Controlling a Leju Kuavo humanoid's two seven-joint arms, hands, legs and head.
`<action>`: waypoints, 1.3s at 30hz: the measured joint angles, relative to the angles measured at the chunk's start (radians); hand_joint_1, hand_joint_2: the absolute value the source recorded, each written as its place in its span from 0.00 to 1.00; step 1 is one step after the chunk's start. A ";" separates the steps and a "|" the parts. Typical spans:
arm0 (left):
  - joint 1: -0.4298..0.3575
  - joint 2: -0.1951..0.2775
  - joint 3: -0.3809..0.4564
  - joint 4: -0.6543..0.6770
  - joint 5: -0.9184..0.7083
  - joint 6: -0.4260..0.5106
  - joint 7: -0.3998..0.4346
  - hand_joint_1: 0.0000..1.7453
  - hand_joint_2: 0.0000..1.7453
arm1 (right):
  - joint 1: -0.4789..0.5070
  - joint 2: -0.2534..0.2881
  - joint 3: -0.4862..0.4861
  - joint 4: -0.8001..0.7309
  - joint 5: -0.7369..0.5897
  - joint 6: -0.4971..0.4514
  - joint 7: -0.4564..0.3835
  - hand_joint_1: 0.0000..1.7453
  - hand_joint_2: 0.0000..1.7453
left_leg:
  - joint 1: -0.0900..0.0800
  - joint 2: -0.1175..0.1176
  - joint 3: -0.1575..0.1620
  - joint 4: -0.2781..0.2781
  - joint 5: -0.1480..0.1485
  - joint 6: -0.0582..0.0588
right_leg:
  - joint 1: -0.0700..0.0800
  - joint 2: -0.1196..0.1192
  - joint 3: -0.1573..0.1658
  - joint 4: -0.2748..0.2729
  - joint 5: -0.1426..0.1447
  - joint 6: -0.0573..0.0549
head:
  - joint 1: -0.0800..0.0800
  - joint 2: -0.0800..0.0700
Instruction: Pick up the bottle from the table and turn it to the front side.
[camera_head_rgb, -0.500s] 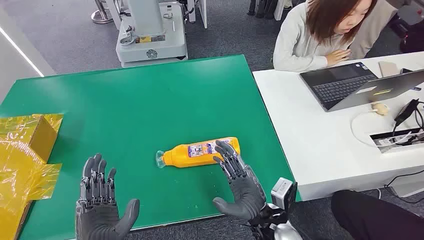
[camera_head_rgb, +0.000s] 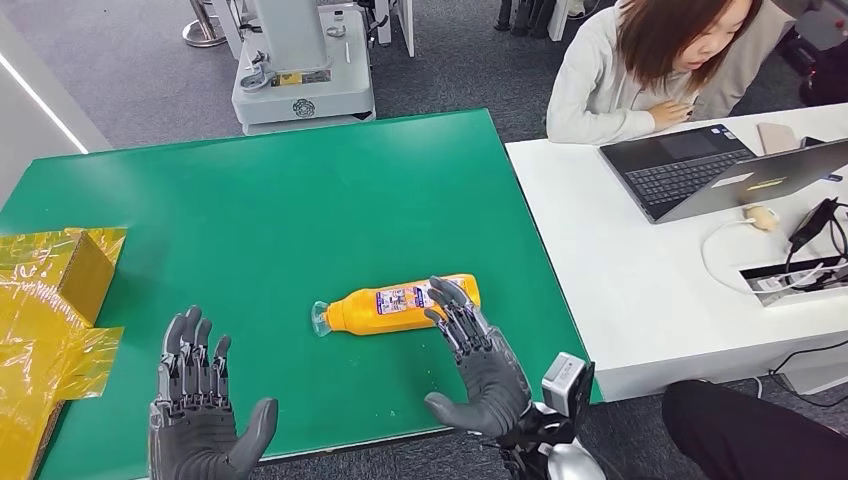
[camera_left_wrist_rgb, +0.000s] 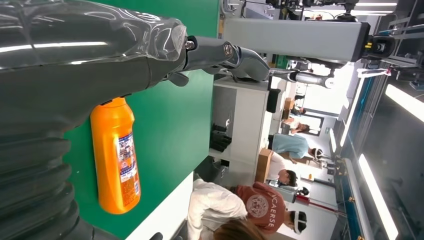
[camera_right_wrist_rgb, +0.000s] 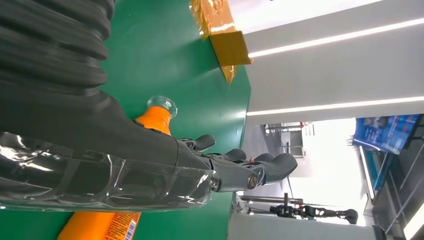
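— Where was the bottle (camera_head_rgb: 396, 303)?

— It lay on its side on the green counter (camera_head_rgb: 300, 200), toward the near right part, its clear cap (camera_head_rgb: 320, 319) pointing to my left and its orange base to my right. The label (camera_head_rgb: 403, 298) faced up. From my left wrist the bottle (camera_left_wrist_rgb: 115, 155) showed all but its cap end, flat on the green, with nothing wrapped round it.

— And your right hand?

— My right hand (camera_head_rgb: 478, 360) was stretched out flat at the base end. The fingers (camera_head_rgb: 452, 306) were straight and spread apart, their tips over the label end of the bottle. They were not pressing on it but hung well above it. They were not curled round anything. From the right wrist the hand (camera_right_wrist_rgb: 150, 160) lay over the bottle (camera_right_wrist_rgb: 150, 120), its fingers extended past it.

— The left?

— My left hand (camera_head_rgb: 196, 400) was well apart from the bottle, over the near left part of the counter, palm up, fingers wide and holding nothing.

— What else was around?

— A yellow box (camera_head_rgb: 70, 265) with crinkled yellow film (camera_head_rgb: 45, 350) sat at the counter's left edge. To the right stood a white desk (camera_head_rgb: 620, 280) with a laptop (camera_head_rgb: 690, 170), and a person (camera_head_rgb: 640, 70) sat behind it. Beyond the counter's far edge stood a white machine base (camera_head_rgb: 300, 80).
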 joint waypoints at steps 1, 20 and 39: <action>0.000 -0.001 0.000 0.000 -0.001 -0.001 0.001 0.00 1.00 | -0.001 0.000 0.000 0.000 0.000 0.000 0.000 0.00 1.00 | 0.000 0.000 0.000 0.000 0.000 0.000 | 0.000 0.000 0.000 0.000 0.000 0.000 | 0.000 0.000; -0.014 -0.021 0.000 0.000 -0.015 -0.042 0.003 0.00 1.00 | -0.014 0.000 -0.011 0.000 0.117 -0.051 0.003 0.00 1.00 | 0.000 0.000 0.000 0.000 0.000 0.000 | 0.000 0.000 0.000 0.000 0.000 0.000 | 0.000 0.000; -0.158 -0.049 -0.072 0.165 0.062 -0.109 -0.036 0.00 1.00 | -0.229 -0.068 -0.052 0.203 0.638 -0.343 0.171 0.00 1.00 | 0.000 0.001 0.001 0.001 0.001 0.000 | 0.000 0.002 0.000 0.000 0.002 0.000 | 0.000 0.000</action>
